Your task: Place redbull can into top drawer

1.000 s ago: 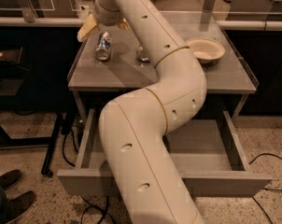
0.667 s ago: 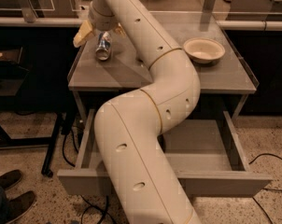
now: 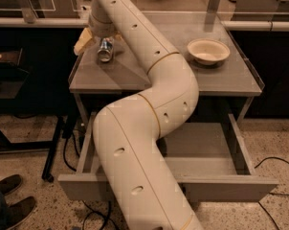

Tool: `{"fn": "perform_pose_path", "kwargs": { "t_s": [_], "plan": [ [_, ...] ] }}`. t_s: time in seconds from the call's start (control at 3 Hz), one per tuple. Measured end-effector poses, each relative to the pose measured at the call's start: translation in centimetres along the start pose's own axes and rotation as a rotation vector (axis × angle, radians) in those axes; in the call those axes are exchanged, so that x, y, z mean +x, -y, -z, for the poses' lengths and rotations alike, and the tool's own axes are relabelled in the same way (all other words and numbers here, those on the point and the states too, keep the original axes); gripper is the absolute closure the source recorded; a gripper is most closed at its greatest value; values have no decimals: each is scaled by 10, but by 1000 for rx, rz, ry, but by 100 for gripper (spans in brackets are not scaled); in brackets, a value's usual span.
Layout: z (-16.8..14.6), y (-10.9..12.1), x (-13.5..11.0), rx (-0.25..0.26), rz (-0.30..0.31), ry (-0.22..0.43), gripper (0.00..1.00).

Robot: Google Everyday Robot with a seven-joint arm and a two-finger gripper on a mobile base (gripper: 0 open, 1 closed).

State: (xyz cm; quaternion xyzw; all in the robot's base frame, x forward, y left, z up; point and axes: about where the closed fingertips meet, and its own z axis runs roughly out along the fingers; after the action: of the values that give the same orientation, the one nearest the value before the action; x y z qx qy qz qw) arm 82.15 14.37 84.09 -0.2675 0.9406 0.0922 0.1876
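Observation:
The redbull can (image 3: 105, 51) is at the back left of the grey tabletop (image 3: 230, 78), tilted with a shiny metal end towards me. My gripper (image 3: 103, 36) is at the end of the big white arm, directly over the can and touching or nearly touching its upper end. The arm's wrist hides most of the gripper. The top drawer (image 3: 221, 188) is pulled wide open below the tabletop. The part of its grey floor (image 3: 202, 145) that I can see is bare, and the arm hides its left half.
A beige bowl (image 3: 208, 50) stands on the right of the tabletop. A pale yellow finger of my open gripper hangs at the table's left edge beside the can. Cables (image 3: 273, 164) run on the floor. A person's shoes (image 3: 8, 202) are at the bottom left.
The arm's upper section and wrist have swung a little left, over the can. The can has stayed in almost the same spot. A small dark thing right of the can is now hidden.

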Motion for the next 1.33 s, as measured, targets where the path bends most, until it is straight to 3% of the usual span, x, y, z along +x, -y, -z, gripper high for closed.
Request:
{"fn": "perform_pose_path", "kwargs": {
  "t_s": [0.33, 0.67, 1.33],
  "plan": [
    [-10, 1, 0, -6, -3, -1, 0],
    [-10, 1, 0, -6, -3, -1, 18],
    [-11, 1, 0, -6, -3, -1, 64]
  ]
}}
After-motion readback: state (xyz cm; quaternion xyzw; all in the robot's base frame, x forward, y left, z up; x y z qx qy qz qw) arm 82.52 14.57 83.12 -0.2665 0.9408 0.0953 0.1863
